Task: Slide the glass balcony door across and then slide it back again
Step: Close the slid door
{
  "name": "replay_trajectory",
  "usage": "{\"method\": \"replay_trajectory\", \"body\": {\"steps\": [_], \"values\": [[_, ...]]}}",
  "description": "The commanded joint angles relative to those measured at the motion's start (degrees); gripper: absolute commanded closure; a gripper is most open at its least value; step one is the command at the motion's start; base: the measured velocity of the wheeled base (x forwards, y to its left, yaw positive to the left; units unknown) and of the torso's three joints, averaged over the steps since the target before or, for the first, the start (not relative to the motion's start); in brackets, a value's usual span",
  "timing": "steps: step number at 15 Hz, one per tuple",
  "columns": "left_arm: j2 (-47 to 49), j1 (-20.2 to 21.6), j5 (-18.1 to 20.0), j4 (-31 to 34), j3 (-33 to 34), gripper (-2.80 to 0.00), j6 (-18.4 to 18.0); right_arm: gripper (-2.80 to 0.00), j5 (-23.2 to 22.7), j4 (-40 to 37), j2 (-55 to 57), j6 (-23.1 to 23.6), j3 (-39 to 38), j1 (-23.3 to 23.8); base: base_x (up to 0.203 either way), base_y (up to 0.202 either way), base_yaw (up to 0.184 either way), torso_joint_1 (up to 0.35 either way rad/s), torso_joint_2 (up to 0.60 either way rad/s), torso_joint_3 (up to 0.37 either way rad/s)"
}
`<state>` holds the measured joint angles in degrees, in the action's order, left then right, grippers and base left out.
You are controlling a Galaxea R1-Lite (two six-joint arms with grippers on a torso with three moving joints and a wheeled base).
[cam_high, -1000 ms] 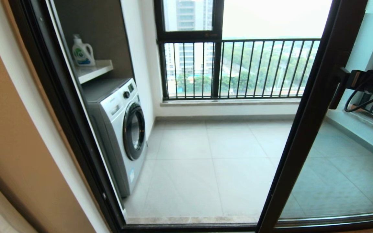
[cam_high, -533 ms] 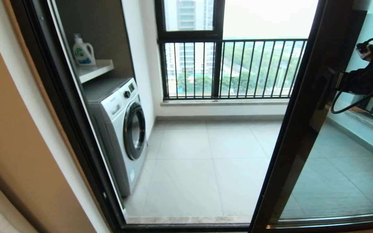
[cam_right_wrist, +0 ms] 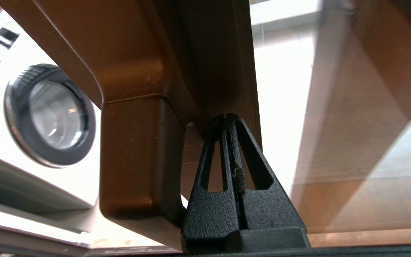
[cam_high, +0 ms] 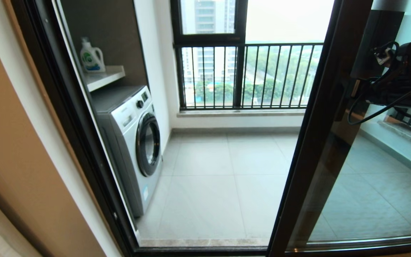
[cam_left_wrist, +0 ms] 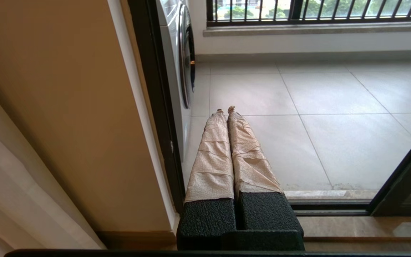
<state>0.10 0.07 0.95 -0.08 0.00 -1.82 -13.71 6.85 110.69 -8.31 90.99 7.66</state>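
The glass balcony door point(cam_high: 312, 142) stands partly across the opening, its dark-brown edge upright leaning through the right half of the head view. My right gripper point(cam_right_wrist: 226, 116) is shut with nothing between its fingers. Its tips are tucked in the gap behind the bar pull handle point(cam_right_wrist: 137, 153), against the door's frame point(cam_right_wrist: 219, 53). In the head view the right arm point(cam_high: 401, 78) reaches in at handle height. My left gripper point(cam_left_wrist: 225, 110), fingers wrapped in tan tape, is shut and parked low by the left door jamb point(cam_left_wrist: 155, 107); it touches nothing.
A white washing machine point(cam_high: 134, 142) stands on the balcony at the left, with a detergent bottle point(cam_high: 90, 57) on the shelf above. The window with black barred railing point(cam_high: 248, 75) is at the back. The floor track point(cam_left_wrist: 330, 205) runs along the threshold.
The door's edge upright has slid leftwards, narrowing the opening, and my right arm has moved left with it at the handle. The left arm has not moved.
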Motion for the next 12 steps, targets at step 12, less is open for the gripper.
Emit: {"method": "replay_trajectory", "body": {"steps": [12], "values": [[0.1, 0.0, 0.0, 0.0, 0.0, 0.0, 0.0, 0.0, 5.7, 0.7, 0.7, -2.4, -1.2, -10.6, 0.0, 0.0, 0.0, 0.0, 0.0, 0.0]]}}
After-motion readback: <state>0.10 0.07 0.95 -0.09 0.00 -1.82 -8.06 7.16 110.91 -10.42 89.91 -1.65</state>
